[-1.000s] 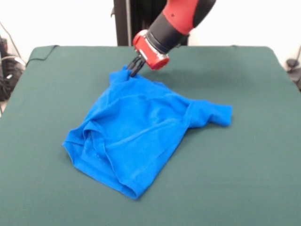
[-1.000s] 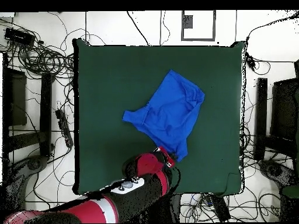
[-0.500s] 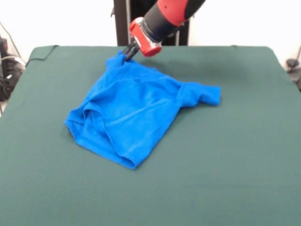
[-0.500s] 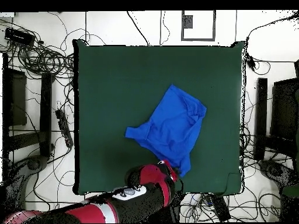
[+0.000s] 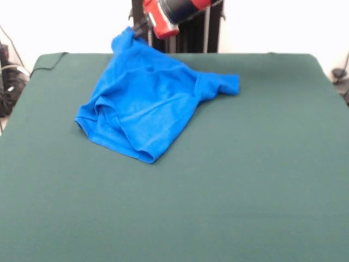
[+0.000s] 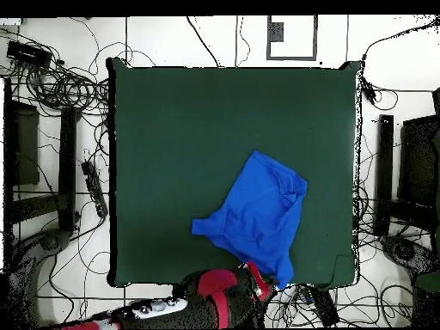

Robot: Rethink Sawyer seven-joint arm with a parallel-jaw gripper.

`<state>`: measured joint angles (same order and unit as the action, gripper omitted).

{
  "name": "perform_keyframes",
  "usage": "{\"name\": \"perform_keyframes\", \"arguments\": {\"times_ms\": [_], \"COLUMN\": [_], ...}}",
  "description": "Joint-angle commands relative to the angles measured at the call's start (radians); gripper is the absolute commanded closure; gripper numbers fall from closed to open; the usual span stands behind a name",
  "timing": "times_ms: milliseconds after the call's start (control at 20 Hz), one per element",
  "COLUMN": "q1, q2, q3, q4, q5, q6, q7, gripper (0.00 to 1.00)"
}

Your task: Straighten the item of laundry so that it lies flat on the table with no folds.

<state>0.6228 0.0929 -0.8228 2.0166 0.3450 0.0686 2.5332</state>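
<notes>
One corner of the item of laundry [image 5: 143, 101] is pinched in my gripper [image 5: 140, 30], which sits at the top of the front view, left of centre, with my red and black arm [image 5: 172, 12] running off the upper edge beside it. The fingers are clamped narrow on that blue corner, and the cloth there is lifted off the table [image 5: 262, 164] while the rest of it drapes down and lies on the green top.

Reading the front view from left to right: the left part of the table is bare green, with a turned-up bit of its cover at the upper left corner. Next comes the shirt's wide rumpled end, at mid-left, where a rolled fold curves along the edge and a rounded point of fabric reaches toward the frame's centre. Right of that, a short sleeve sticks out to the right, lying flat but creased where it joins the body. The right half of the table is uncovered except at the back, where the shirt reaches past the middle.

From overhead, the shirt [image 6: 258, 215] lies in the lower right part of the table [image 6: 172, 129], its lower tip reaching the bottom edge where my gripper [image 6: 258, 280] holds it. Cables [image 6: 51, 82] lie on the floor around the table.
</notes>
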Motion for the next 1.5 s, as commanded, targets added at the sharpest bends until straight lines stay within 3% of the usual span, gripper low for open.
{"name": "perform_keyframes", "arguments": {"times_ms": [50,150,250,300,850,1200,1500], "q1": [0.129,0.091,0.019,-0.018,-0.042,-0.229,-0.257], "q2": [0.211,0.198,0.126,0.090,0.048,-0.241,-0.359], "q3": [-0.115,-0.064,0.011,0.048,0.081,0.220,0.251], "q4": [-0.046,-0.079,-0.083,-0.085,-0.066,-0.055,-0.101], "q5": [0.192,0.216,0.185,0.170,0.176,-0.055,-0.138], "q6": [-0.092,-0.136,-0.194,-0.223,-0.237,-0.239,-0.239], "q7": [0.306,0.295,0.241,0.214,0.198,0.066,0.056], "gripper": [1.00,1.00,1.00,0.00,0.00,0.00,0.00]}}
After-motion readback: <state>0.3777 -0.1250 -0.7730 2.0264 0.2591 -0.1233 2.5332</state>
